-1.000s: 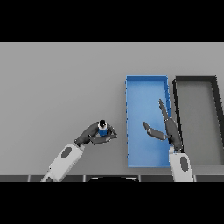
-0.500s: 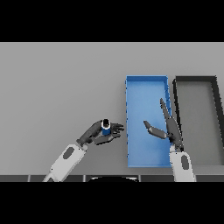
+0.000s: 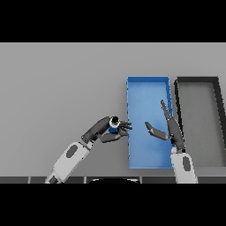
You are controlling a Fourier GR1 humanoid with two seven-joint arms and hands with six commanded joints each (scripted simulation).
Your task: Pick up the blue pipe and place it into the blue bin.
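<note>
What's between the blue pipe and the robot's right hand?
In the head view, the blue bin's left wall and a strip of its bare floor separate the blue pipe, held in the left hand, from the right hand.

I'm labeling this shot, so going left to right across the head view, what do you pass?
Left hand curled round the blue pipe → blue bin, with the open right hand over its right side → black bin.

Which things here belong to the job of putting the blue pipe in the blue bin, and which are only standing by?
Belong to the job:
- blue pipe, held in the left hand
- blue bin, just right of that hand

Only standing by:
- black bin, right of the blue one
- right hand, open over the blue bin, holding nothing
- grey table
</note>
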